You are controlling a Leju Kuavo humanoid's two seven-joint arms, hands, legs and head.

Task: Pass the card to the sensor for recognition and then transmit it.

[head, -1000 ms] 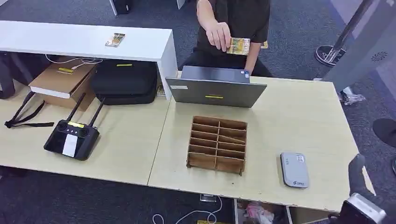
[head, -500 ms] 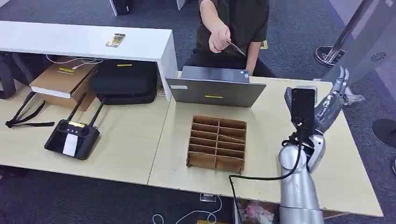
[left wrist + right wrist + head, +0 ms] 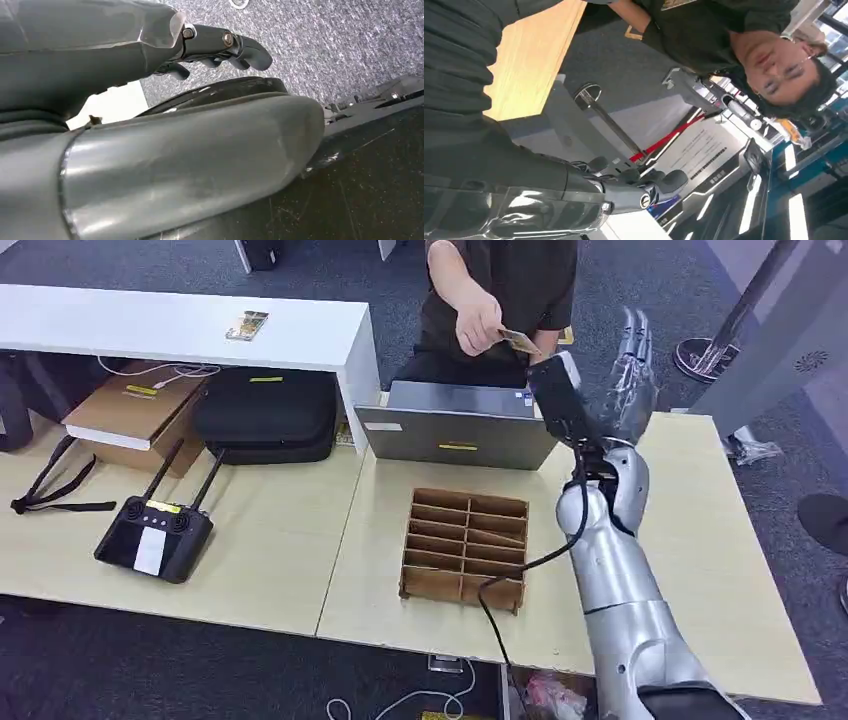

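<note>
The card (image 3: 516, 338) sits up in the person's hand (image 3: 477, 322), held out over the back edge of the desk (image 3: 690, 500), above the laptop (image 3: 462, 425), and it lies just to the left of the robot's raised right hand (image 3: 630, 370), near but apart. Its long axis runs roughly level, pointing across toward that hand. The right hand is far the nearer one: its fingers (image 3: 634, 340) stand up straight and spread, holding nothing. The left hand (image 3: 150, 100) hangs low over carpet, and its fingers (image 3: 235, 47) are open, and nothing shows in them. So the coming move, as I read it, is a short sideways reach leftward to meet the card's near end.

On the desk the wooden slotted rack (image 3: 466, 548) stands in front of the laptop, every compartment I can see empty. Further left, a black bag (image 3: 266, 412) and a cardboard box (image 3: 132, 412) sit under the white shelf (image 3: 190, 328), with a remote controller (image 3: 155, 532) in front
</note>
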